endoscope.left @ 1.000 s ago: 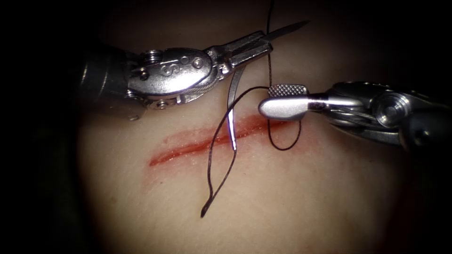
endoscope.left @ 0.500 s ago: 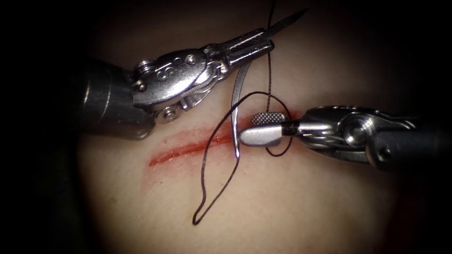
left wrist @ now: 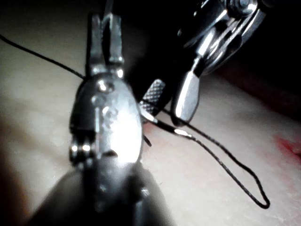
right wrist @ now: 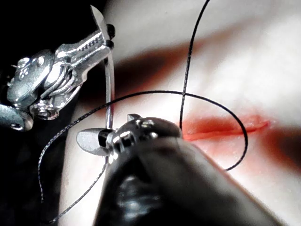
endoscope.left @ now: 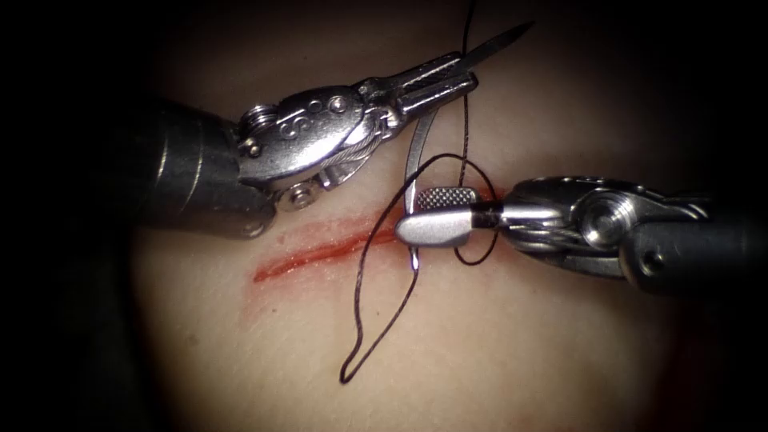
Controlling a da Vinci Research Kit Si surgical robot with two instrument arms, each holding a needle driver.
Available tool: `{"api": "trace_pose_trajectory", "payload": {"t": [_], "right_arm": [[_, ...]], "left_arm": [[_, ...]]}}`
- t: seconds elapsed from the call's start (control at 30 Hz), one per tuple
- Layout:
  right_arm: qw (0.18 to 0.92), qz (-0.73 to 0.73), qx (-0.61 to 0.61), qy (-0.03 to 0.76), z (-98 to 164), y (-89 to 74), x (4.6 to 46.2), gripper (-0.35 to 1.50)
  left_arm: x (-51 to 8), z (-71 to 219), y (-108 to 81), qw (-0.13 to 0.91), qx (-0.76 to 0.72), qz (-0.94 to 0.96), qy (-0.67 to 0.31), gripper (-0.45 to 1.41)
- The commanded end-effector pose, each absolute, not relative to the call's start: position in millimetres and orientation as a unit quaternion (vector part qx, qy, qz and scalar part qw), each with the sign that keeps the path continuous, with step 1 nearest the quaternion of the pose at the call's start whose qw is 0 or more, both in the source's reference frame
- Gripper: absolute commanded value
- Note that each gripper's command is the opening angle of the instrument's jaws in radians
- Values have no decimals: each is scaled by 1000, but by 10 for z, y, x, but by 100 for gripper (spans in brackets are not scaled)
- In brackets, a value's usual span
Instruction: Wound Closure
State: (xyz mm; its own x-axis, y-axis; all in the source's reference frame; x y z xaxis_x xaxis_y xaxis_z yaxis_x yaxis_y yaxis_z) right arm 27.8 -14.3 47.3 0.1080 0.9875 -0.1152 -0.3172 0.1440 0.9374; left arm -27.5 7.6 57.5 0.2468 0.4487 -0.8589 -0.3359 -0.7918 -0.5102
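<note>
Pale tissue (endoscope.left: 496, 344) fades into dark at its edges, with the red cut (endoscope.left: 320, 252) across it. Left tool (endoscope.left: 448, 76) has its jaws clamped on the needle (endoscope.left: 414, 156) near the point, clear of the tissue. Right tool (endoscope.left: 436, 216) has jaws parted around the needle's lower curve, hiding it; whether they touch it is unclear. Thread (endoscope.left: 376, 320) loops loose below the cut.
</note>
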Motion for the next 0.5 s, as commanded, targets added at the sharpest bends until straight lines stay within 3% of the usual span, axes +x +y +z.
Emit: {"api": "trace_pose_trajectory", "payload": {"t": [0.03,0.07,0.1,0.13,0.17,0.2,0.23,0.27,0.37,0.43,0.5], "right_arm": [[628,520,399,420,477,-143,290,87],[628,520,398,421,478,-144,291,84],[629,519,397,421,480,-145,293,69],[630,518,397,421,482,-147,293,34],[631,517,397,421,484,-148,294,-17],[631,516,397,422,485,-150,294,-35],[623,526,405,414,485,-150,293,-35],[617,532,411,409,485,-150,292,-35],[614,534,415,407,481,-146,288,-35],[615,534,418,404,479,-144,284,-35],[623,535,410,397,478,-142,280,-35]], "left_arm": [[-281,580,76,320,-722,612,-39,-45],[-281,580,76,320,-722,612,-39,-45],[-281,580,76,321,-722,612,-39,-45],[-281,580,76,321,-722,612,-39,-45],[-281,579,76,321,-722,612,-39,-45],[-281,579,76,321,-722,612,-40,-45],[-281,579,76,320,-722,612,-40,-20],[-281,579,76,324,-721,611,-45,47],[-278,579,77,363,-687,621,-100,93],[-276,577,80,392,-657,630,-138,113],[-272,574,85,421,-624,635,-175,118]]}}
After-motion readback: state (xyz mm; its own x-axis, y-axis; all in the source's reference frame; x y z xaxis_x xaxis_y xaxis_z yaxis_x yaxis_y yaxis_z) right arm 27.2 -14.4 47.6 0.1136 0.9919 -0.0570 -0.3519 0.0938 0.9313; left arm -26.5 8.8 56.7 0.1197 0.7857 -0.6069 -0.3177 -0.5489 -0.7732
